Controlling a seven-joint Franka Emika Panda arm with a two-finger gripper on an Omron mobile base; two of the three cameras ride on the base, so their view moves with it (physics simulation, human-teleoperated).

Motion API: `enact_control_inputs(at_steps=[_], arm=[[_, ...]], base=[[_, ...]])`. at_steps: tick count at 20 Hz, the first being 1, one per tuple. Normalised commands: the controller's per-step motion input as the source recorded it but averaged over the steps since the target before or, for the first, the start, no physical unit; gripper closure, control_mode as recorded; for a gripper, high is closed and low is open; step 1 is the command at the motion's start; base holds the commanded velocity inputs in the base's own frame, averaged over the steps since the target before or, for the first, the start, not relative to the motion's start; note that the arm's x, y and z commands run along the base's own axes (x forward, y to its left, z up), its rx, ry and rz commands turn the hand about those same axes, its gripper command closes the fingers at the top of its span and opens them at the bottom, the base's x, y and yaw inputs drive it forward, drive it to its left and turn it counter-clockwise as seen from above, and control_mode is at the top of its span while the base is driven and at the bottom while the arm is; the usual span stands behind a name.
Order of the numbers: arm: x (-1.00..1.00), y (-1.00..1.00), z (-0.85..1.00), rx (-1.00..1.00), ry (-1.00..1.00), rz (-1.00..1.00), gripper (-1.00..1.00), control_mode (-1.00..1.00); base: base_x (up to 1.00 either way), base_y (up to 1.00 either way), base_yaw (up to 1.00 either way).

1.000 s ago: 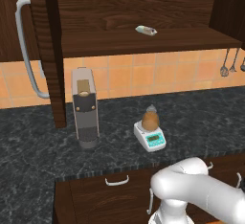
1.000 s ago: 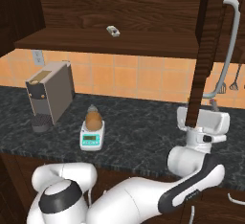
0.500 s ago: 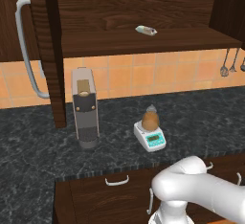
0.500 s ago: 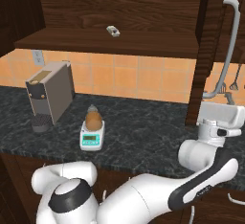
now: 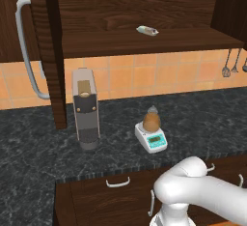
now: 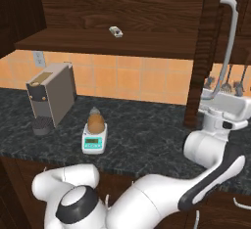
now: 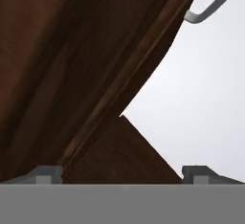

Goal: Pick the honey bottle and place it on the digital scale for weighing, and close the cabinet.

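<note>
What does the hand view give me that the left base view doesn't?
Hand view alone: the open gripper, its finger tips spread wide, empty, close against the edge of a cabinet door, a silver handle curving at the corner.
Left base view alone: the honey bottle standing on the digital scale, the coffee machine, and the pale tube on the shelf.
Both: dark cabinet wood and a bar handle.

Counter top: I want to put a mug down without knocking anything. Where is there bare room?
The dark stone counter is bare right of the digital scale, which carries the honey bottle, and also left of the coffee machine. The gap between machine and scale is tighter. The cabinet shelf is bare beside a small pale tube.
</note>
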Motion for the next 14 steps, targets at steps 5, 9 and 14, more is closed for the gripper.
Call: enact_control_inputs(at_steps=[5,9,14], arm=[[-0.31,0.93,0.58,0.0,-0.26,0.04,-1.0,-1.0],[0.0,1.0,0.66,-0.05,-0.19,0.0,-1.0,-1.0],[0.08,1.0,0.81,-0.09,-0.15,0.0,-1.0,-1.0]], base=[[0.0,0.0,0.0],[0.0,0.0,0.0],[0.0,0.0,0.0]])
